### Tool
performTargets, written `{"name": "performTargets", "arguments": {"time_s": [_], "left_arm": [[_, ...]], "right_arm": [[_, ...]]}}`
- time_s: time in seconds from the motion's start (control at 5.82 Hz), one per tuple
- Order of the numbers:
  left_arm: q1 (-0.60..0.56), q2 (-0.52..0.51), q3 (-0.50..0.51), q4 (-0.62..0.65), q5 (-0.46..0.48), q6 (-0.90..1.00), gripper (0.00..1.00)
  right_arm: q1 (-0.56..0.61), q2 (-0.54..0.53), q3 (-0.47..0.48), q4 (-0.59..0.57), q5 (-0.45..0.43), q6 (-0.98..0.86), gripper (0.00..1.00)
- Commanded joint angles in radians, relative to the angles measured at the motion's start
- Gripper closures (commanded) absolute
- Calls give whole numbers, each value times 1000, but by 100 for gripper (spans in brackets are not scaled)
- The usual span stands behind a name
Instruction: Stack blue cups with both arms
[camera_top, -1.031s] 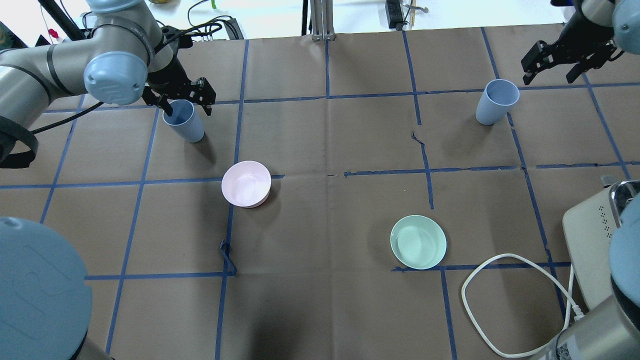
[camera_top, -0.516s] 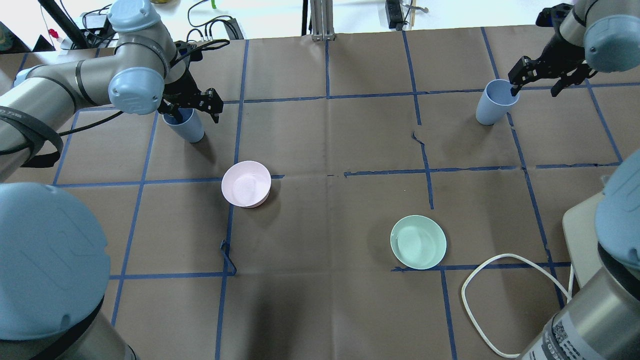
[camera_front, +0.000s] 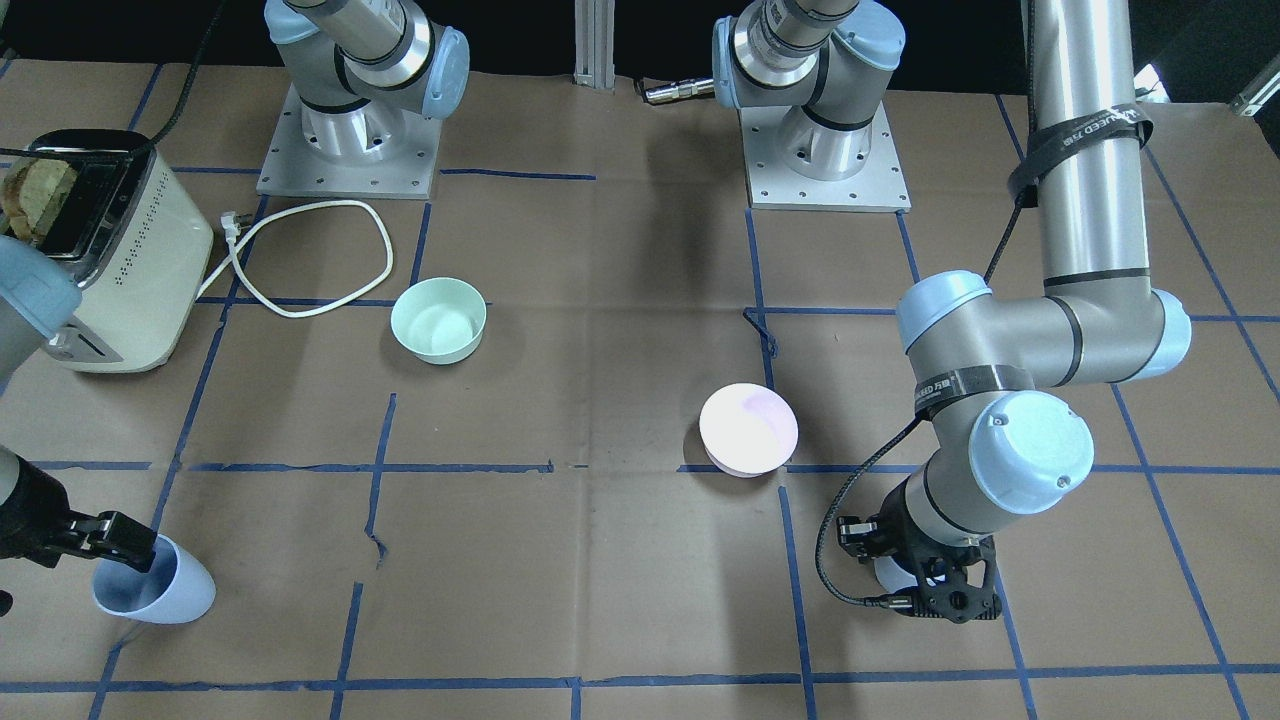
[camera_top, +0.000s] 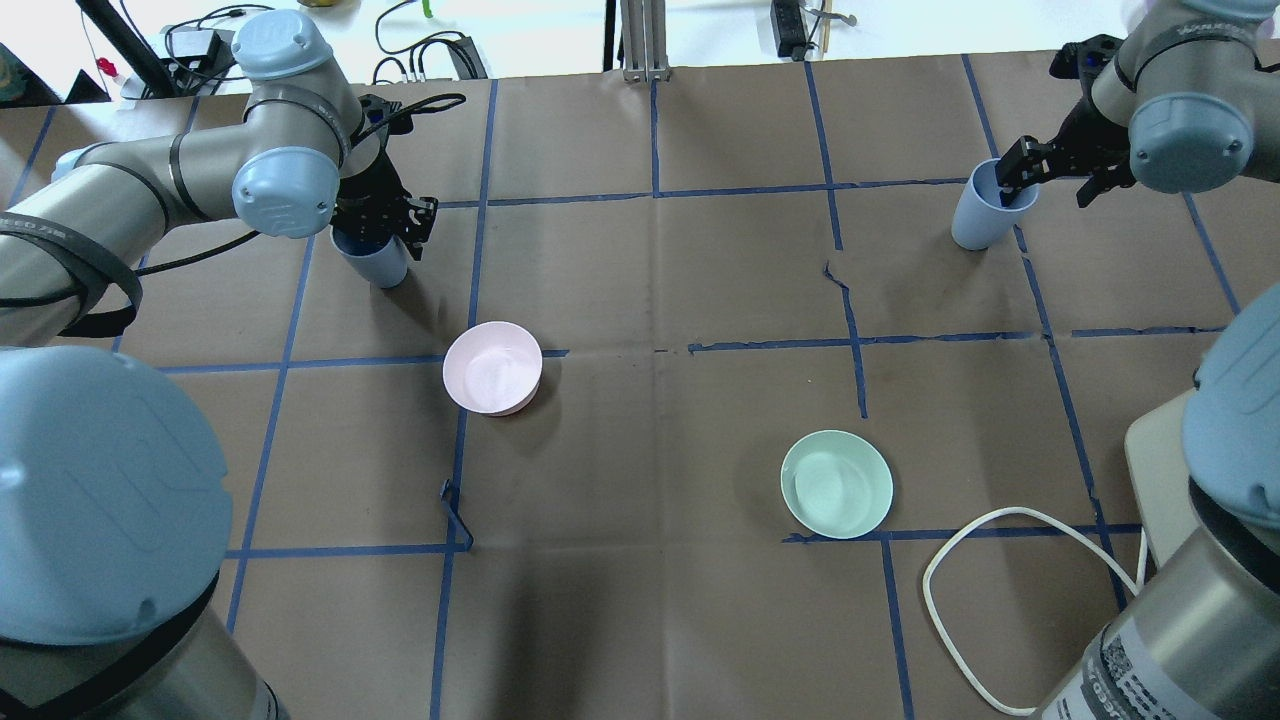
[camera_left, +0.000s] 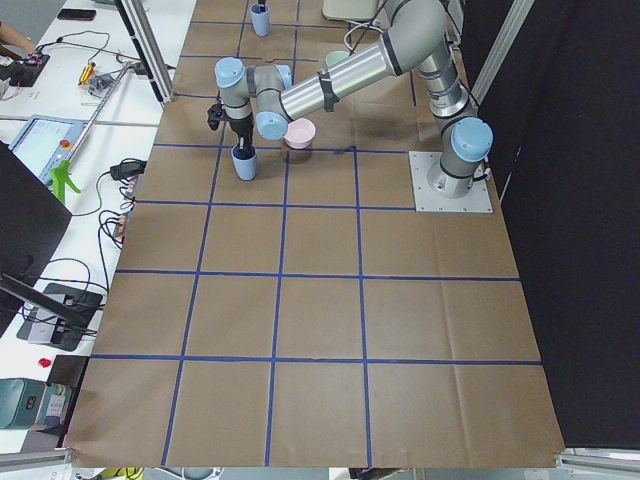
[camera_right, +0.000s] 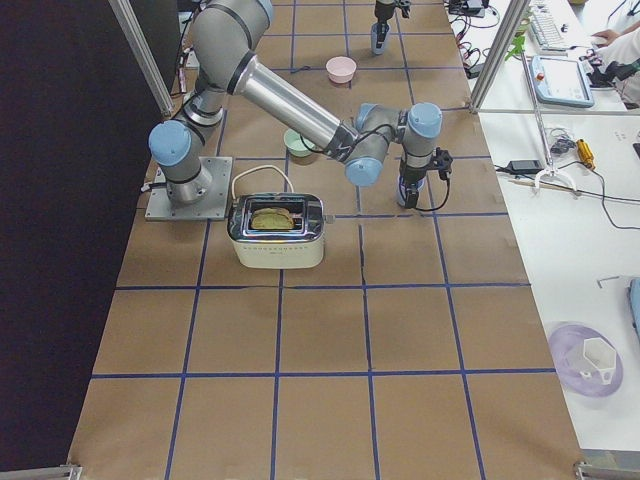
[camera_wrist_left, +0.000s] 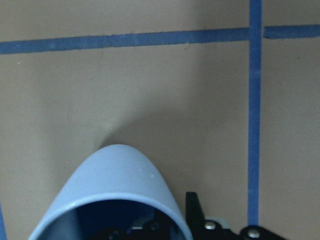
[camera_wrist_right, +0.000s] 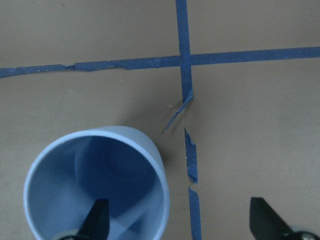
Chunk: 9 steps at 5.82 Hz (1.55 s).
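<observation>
Early stage: nothing lifted, nothing nested yet. Two pale periwinkle-blue tapered plastic cups stand upright on the brown paper-covered table (camera_top: 650, 290), well apart: one cup (camera_top: 378, 263) upper left of overhead view, other cup (camera_top: 972, 222) upper right. Left gripper (camera_top: 384, 214) narrow, cup wall betw. its fingers; firm pinch or not, can't tell. Right gripper (camera_top: 1046, 188) wide, one finger inside cup, other well outside. Left to do: grasp, lift, bring together, nest.
</observation>
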Motion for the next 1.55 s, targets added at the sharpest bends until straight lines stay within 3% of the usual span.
{"name": "performTargets", "arguments": {"time_s": [0.0,0.17,0.52,0.69,1.03,1.2,1.38], "left_arm": [[-12,31,4,0,2,0,100],[-46,52,2,2,7,-14,100],[-305,49,63,18,14,-165,99],[-418,29,117,8,16,-258,99],[-474,-30,157,20,39,-260,99],[-489,-67,207,17,60,-237,99],[-492,-92,215,19,56,-236,98]], "right_arm": [[2,-2,9,-5,6,0,73],[3,-3,6,-5,7,2,93],[8,-14,-17,-4,21,5,94],[20,-46,-108,110,15,19,94],[46,-139,-291,459,-6,22,94],[46,-220,-330,570,-58,22,94],[46,-224,-314,583,-59,22,94]]}}
